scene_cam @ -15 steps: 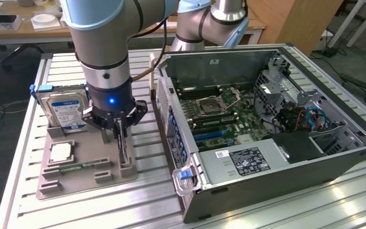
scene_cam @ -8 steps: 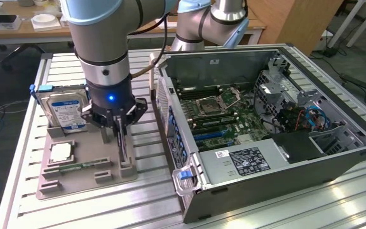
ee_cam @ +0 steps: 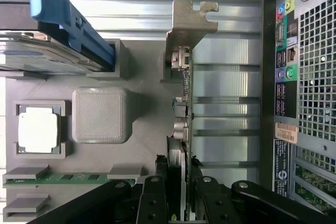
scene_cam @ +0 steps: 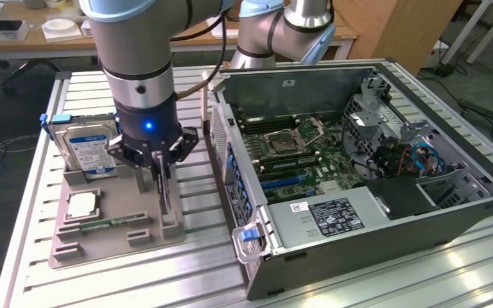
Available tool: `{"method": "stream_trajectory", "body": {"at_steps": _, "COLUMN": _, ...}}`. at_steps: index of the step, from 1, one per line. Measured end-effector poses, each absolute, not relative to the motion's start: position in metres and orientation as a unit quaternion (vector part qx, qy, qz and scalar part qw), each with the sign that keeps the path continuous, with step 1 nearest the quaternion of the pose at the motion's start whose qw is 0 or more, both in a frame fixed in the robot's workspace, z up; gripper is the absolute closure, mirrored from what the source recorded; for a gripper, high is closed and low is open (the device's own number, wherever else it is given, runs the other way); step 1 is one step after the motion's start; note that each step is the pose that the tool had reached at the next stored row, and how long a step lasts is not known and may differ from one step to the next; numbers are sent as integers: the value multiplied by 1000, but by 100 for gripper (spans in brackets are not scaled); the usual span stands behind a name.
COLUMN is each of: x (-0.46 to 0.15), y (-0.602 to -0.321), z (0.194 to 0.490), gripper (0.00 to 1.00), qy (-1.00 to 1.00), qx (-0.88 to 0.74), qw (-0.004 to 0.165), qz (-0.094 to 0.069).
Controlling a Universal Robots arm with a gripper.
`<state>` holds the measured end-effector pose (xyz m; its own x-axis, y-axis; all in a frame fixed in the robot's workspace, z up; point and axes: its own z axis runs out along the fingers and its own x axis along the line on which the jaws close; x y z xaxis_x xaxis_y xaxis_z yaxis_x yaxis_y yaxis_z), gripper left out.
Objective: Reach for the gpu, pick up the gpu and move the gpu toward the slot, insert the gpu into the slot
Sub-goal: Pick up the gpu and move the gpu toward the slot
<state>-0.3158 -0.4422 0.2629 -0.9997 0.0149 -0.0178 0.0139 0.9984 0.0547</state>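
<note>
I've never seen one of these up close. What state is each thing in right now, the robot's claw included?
gripper: shut on the gpu's top edge.
gpu: upright on edge in the gray tray, gripped.
slot: empty, nothing plugged in.
hard drive: standing on edge in the tray.
processor chip: lying flat in its tray pocket.
memory stick: resting in its tray holder.
computer case: on its side, open.

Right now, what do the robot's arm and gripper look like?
The arm is a thick silver-grey tube with light blue joint caps and black bands. A dark cable loops beside it. Its black wrist section carries a glowing blue light. The gripper is black, built of jointed linkage bars fastened with round silvery pins.
</note>
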Motion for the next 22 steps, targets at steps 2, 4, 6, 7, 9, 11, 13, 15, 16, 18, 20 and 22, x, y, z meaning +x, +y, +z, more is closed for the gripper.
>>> {"method": "stream_trajectory", "body": {"at_steps": 2, "x": -316, "y": -442, "z": 265, "gripper": 74, "qy": 1000, "qx": 7, "qw": 9, "qz": 27}}
{"method": "stream_trajectory", "body": {"at_steps": 4, "x": -316, "y": -442, "z": 267, "gripper": 74, "qy": 1000, "qx": 7, "qw": 9, "qz": 27}}
{"method": "stream_trajectory", "body": {"at_steps": 6, "x": -315, "y": -442, "z": 268, "gripper": 74, "qy": 1000, "qx": 7, "qw": 9, "qz": 27}}
{"method": "stream_trajectory", "body": {"at_steps": 7, "x": -315, "y": -442, "z": 268, "gripper": 74, "qy": 1000, "qx": 7, "qw": 9, "qz": 27}}
{"method": "stream_trajectory", "body": {"at_steps": 9, "x": -315, "y": -442, "z": 269, "gripper": 74, "qy": 1000, "qx": 7, "qw": 9, "qz": 27}}
{"method": "stream_trajectory", "body": {"at_steps": 11, "x": -315, "y": -442, "z": 270, "gripper": 74, "qy": 1000, "qx": 7, "qw": 9, "qz": 27}}
{"method": "stream_trajectory", "body": {"at_steps": 13, "x": -315, "y": -442, "z": 271, "gripper": 74, "qy": 1000, "qx": 7, "qw": 9, "qz": 27}}
{"method": "stream_trajectory", "body": {"at_steps": 15, "x": -315, "y": -442, "z": 272, "gripper": 74, "qy": 1000, "qx": 7, "qw": 9, "qz": 27}}
{"method": "stream_trajectory", "body": {"at_steps": 16, "x": -315, "y": -442, "z": 273, "gripper": 74, "qy": 1000, "qx": 7, "qw": 9, "qz": 27}}
{"method": "stream_trajectory", "body": {"at_steps": 18, "x": -314, "y": -442, "z": 274, "gripper": 74, "qy": 1000, "qx": 7, "qw": 9, "qz": 27}}
{"method": "stream_trajectory", "body": {"at_steps": 20, "x": -314, "y": -442, "z": 276, "gripper": 74, "qy": 1000, "qx": 7, "qw": 9, "qz": 27}}
{"method": "stream_trajectory", "body": {"at_steps": 22, "x": -314, "y": -442, "z": 278, "gripper": 74, "qy": 1000, "qx": 7, "qw": 9, "qz": 27}}
